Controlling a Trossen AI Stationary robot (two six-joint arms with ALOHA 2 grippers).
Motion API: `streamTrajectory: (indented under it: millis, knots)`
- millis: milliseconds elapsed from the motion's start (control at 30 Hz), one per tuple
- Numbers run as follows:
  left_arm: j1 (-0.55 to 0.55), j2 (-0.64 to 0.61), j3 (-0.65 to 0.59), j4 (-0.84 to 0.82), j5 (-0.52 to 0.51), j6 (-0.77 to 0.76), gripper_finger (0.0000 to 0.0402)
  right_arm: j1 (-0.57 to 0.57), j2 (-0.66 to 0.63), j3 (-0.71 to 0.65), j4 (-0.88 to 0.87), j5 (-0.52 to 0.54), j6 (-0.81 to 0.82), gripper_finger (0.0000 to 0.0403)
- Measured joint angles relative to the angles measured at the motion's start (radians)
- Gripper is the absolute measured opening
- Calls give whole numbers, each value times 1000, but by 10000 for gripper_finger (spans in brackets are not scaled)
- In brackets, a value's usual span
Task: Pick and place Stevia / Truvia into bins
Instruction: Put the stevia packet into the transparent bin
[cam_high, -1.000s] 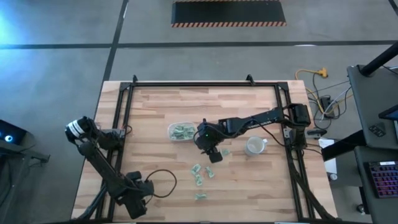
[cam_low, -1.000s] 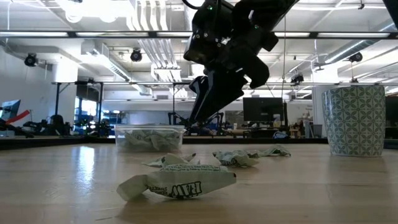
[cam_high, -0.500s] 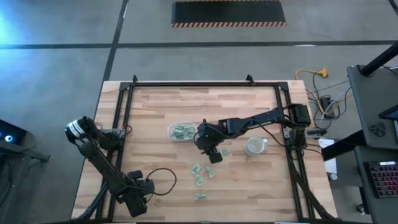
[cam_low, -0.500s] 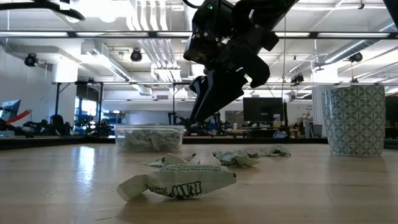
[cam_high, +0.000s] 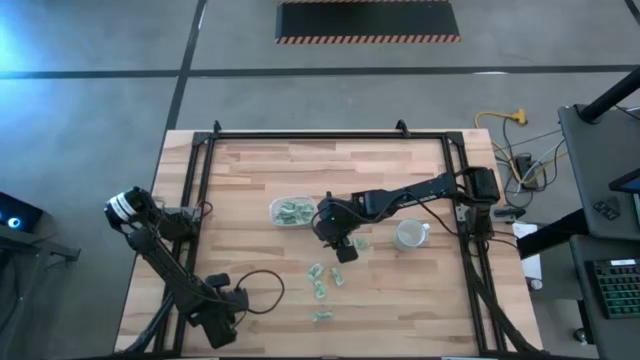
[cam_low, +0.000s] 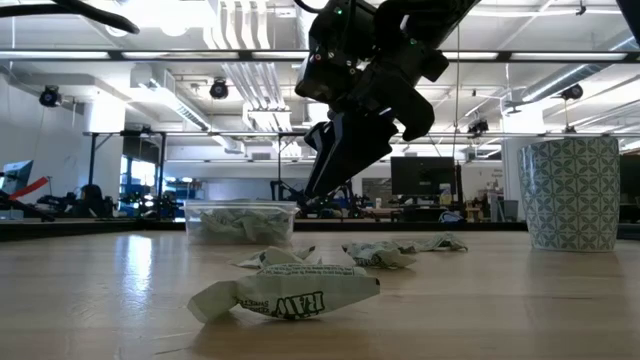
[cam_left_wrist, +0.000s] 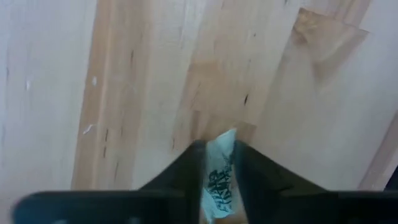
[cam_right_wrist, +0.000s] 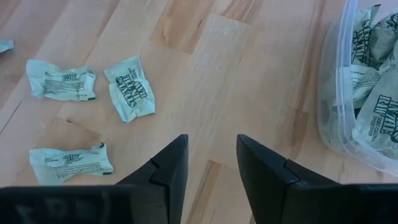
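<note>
Left gripper sits by the tabletop's near-left corner, pinched on a Stevia packet, ready to carry. Mid-table, loose packets wait. Right gripper hovers with fingers apart and empty beside the part-filled tub; the cup stands toward the right edge.

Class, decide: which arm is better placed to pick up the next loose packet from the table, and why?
Likely the right. The right gripper hangs open beside the loose packets and the clear tub; the left gripper already pinches a packet near the table's corner.

The tub is cut off at the right wrist view's edge, its packets partly hidden
</note>
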Motion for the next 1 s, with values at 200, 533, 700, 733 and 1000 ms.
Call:
streamTrajectory:
  millis: [200,533,700,733,1000]
  knots:
    - [5,-2,1,-8,4,57,8,0,-2,0,-5,8,3,117]
    - [117,-50,12,-141,-160,284,1,0,-133,0,-75,11,2,103]
    - [214,-91,12,-160,-442,482,1,3,-233,-25,-111,49,38,102]
    - [233,-98,12,-161,-503,526,0,5,-253,-37,-115,66,47,103]
    - [434,-139,6,-146,-849,805,0,34,-412,-193,-101,205,157,104]
